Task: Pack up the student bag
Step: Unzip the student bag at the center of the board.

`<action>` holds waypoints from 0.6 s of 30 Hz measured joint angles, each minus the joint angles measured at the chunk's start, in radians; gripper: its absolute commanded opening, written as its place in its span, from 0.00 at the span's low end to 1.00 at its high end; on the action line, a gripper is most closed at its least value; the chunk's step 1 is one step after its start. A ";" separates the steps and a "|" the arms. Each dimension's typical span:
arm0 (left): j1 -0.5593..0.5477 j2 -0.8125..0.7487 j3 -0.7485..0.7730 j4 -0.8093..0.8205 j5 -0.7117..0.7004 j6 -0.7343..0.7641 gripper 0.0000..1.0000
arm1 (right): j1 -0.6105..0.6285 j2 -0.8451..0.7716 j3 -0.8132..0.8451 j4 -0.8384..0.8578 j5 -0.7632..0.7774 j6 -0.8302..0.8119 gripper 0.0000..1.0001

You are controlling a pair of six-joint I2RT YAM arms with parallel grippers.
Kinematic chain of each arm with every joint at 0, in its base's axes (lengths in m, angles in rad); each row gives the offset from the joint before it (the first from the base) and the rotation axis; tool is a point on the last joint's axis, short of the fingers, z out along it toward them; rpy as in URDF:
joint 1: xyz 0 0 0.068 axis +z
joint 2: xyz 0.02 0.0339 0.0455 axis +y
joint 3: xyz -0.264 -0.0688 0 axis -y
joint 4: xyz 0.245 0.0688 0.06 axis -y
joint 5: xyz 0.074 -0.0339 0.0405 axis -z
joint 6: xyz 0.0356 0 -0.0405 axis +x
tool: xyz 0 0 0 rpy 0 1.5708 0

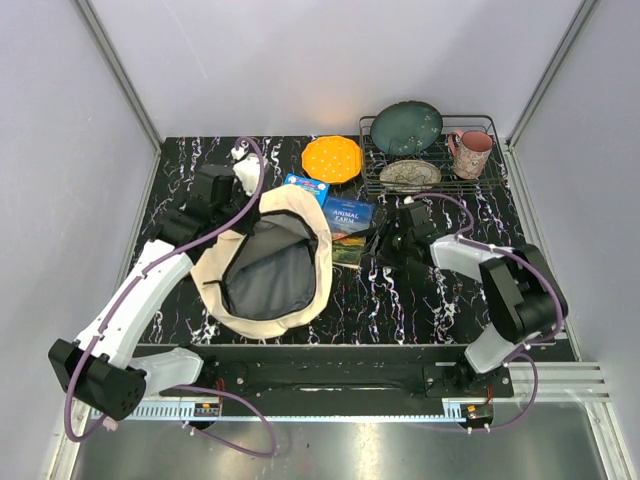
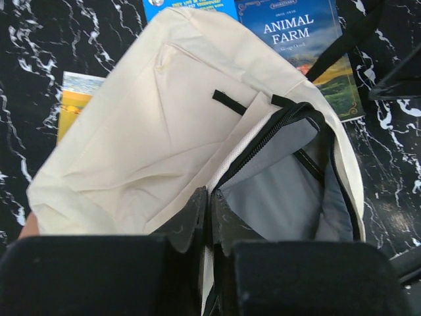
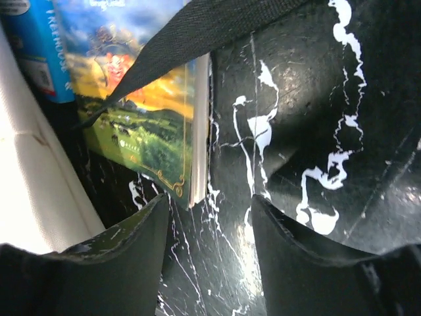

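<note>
The student bag (image 1: 300, 215) is a cream backpack lying open on the black marble table, with its grey lining showing. My left gripper (image 1: 240, 222) is shut on the bag's zippered rim at the upper left; in the left wrist view the gripper (image 2: 210, 194) pinches the edge between the cream fabric (image 2: 145, 131) and the lining. An "Animal Farm" book (image 1: 350, 218) lies just right of the bag and under its edge. A blue book (image 1: 305, 187) lies behind it. My right gripper (image 1: 385, 240) is open, low at the book's right edge (image 3: 138, 125); the gripper (image 3: 210, 217) holds nothing. A black strap (image 3: 217, 23) crosses the book.
A yellow-covered book (image 2: 75, 99) peeks out from under the bag's left side. An orange plate (image 1: 332, 158) lies at the back. A wire rack (image 1: 485, 125) at the back right holds a green plate (image 1: 406, 125), a patterned dish (image 1: 410, 174) and a pink mug (image 1: 472, 152).
</note>
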 measured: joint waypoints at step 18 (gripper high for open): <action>0.000 0.014 -0.091 0.014 0.031 -0.083 0.09 | -0.002 0.189 0.059 0.212 -0.111 0.141 0.48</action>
